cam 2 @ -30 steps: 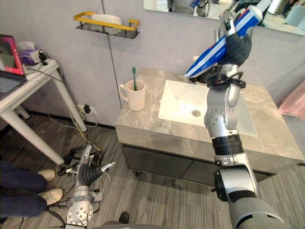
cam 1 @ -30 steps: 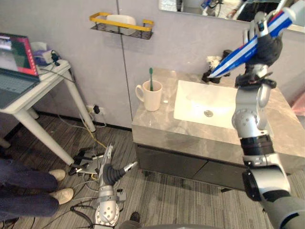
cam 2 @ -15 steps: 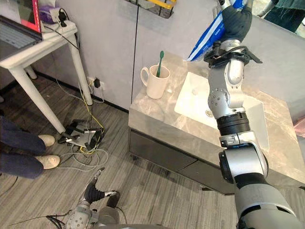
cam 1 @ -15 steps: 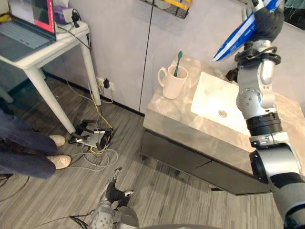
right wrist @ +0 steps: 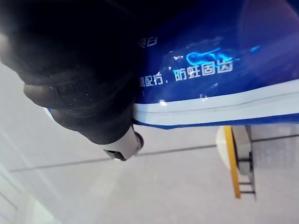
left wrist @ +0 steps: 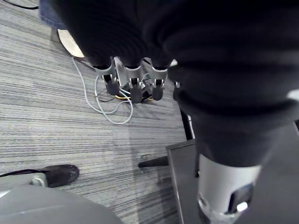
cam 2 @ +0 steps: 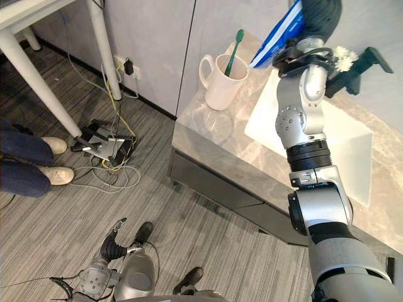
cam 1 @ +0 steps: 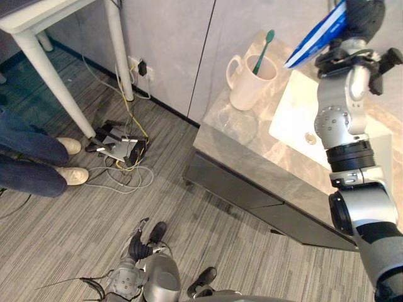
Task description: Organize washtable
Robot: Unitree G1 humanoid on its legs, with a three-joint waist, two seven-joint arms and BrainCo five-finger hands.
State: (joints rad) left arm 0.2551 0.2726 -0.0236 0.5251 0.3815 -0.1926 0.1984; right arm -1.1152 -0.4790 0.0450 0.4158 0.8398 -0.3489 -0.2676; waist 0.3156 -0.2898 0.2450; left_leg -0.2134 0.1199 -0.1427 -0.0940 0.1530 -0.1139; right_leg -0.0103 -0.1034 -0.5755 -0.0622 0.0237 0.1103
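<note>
Left eye view: one grey marbled washtable (cam 1: 233, 141) with a flat slab top and dark plain fronts. One white rectangular sink (cam 1: 296, 116) is sunk in it. One cream glossy mug (cam 1: 247, 88) with a loop handle stands at the top's back left corner, one green toothbrush (cam 1: 263, 45) leaning inside. High over the back edge, the right hand (cam 1: 365, 14) is clenched round one flat blue-and-white toothpaste tube (cam 1: 318, 34), tilted and clear of the top. The left hand (cam 1: 135, 250) hangs low over the striped grey floor (cam 1: 75, 239). Right eye view: two pale shoes (cam 2: 56, 175) of a person and one tangle of cables (cam 2: 104, 148). One black thing (cam 2: 356, 63) with white tufts sits at the sink's back edge; can't tell what. Left wrist view: fingers (left wrist: 133, 88) straight, loose, holding nothing. Right wrist view: glossy tube under the dark cover, and one yellow wire rack (right wrist: 233, 163) on the wall (right wrist: 163, 196).
</note>
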